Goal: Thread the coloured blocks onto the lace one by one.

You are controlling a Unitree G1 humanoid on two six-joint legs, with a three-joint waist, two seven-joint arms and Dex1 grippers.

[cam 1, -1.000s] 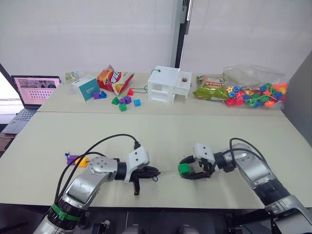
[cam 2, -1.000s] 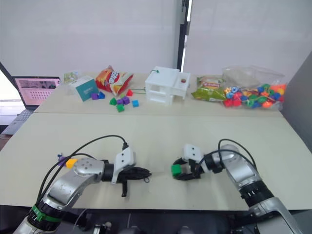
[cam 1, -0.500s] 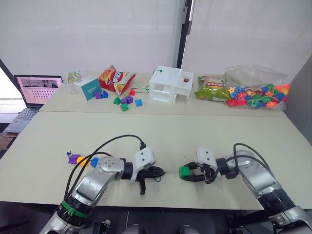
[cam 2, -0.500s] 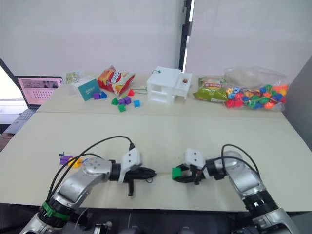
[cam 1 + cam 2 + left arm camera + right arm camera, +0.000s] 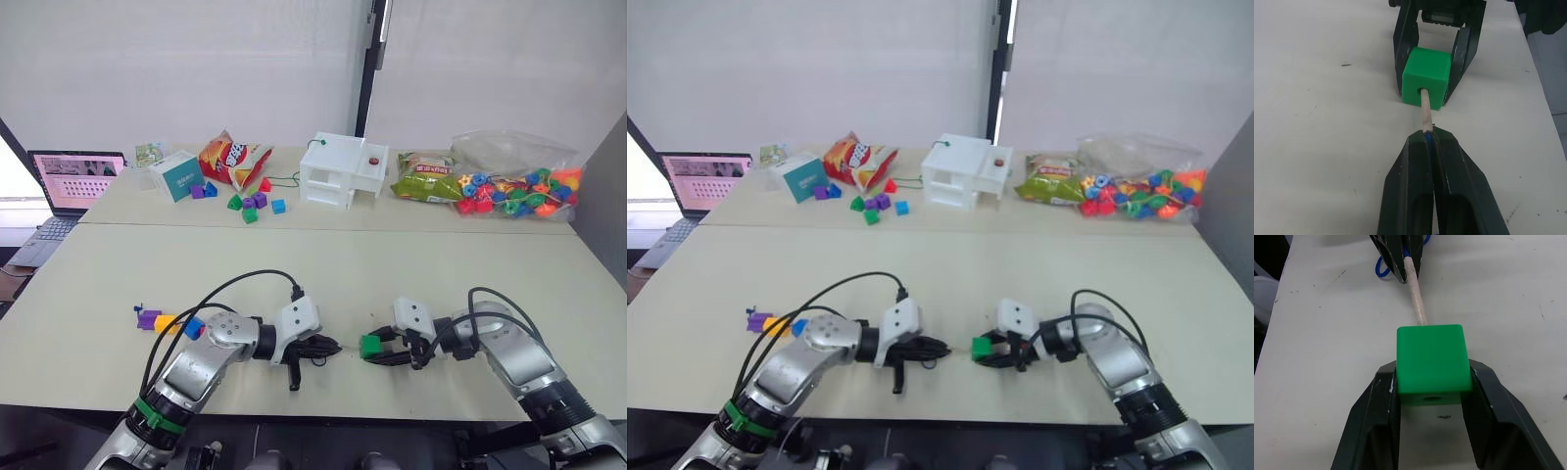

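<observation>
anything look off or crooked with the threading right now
Nothing stands out. The right gripper holds the green block squarely just above the table, and the left gripper is shut on the lace, whose stiff pale tip enters the block's hole in line. The tip has not yet shown at the far hole.

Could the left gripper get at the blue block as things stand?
Probably not yet: the left gripper is shut on the lace, whose tip is entering the green block. The blue block lies beside that arm.
</observation>
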